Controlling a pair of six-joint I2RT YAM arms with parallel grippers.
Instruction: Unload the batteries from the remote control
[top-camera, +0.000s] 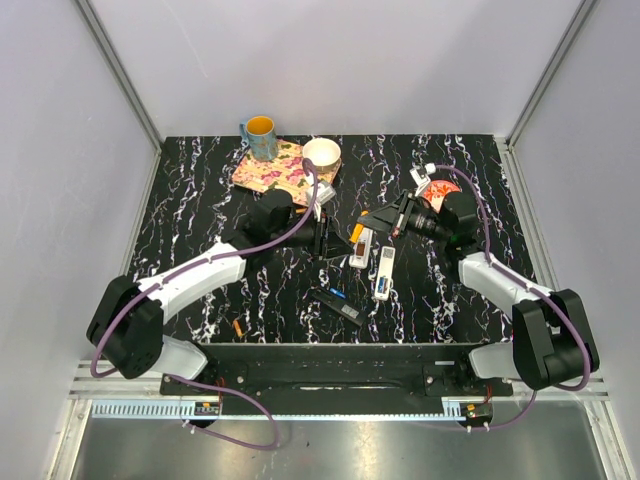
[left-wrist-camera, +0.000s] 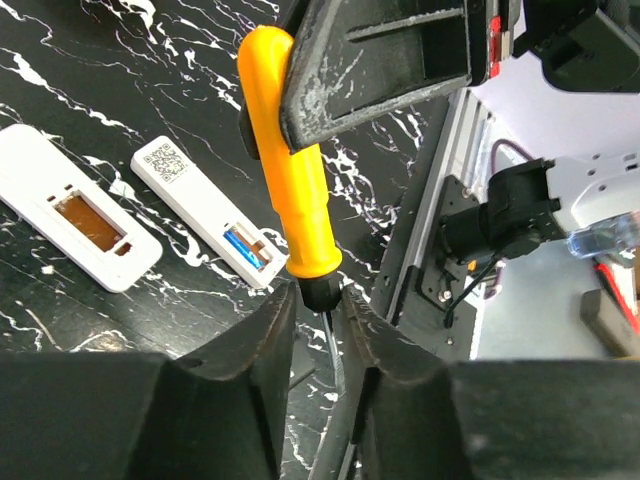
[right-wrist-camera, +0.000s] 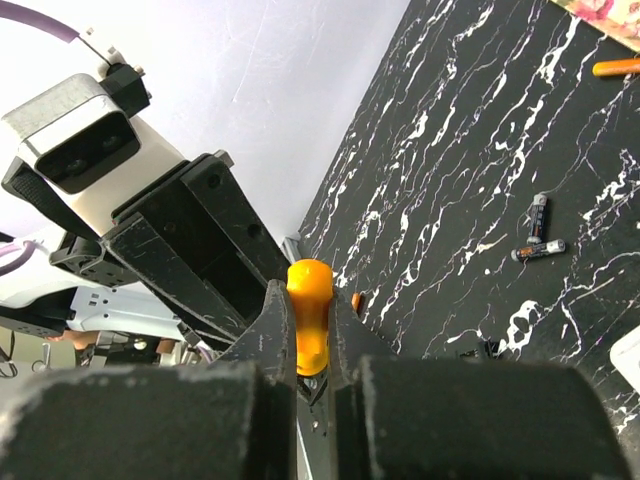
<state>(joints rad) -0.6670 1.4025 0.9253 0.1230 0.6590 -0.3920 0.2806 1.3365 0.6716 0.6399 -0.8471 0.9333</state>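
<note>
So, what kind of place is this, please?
Probably a robot test booth, not a home: two robot arms bolted to a frame, plain white walls around a black marbled table, and props like a mug and a remote.

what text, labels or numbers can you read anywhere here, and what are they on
No word or number reads clearly in any view.
On the white remote: a QR code only, with no letters beside it.
On the batteries: some print on the wrappers, too small to read.
On the screwdriver and the mug: no markings show.
</note>
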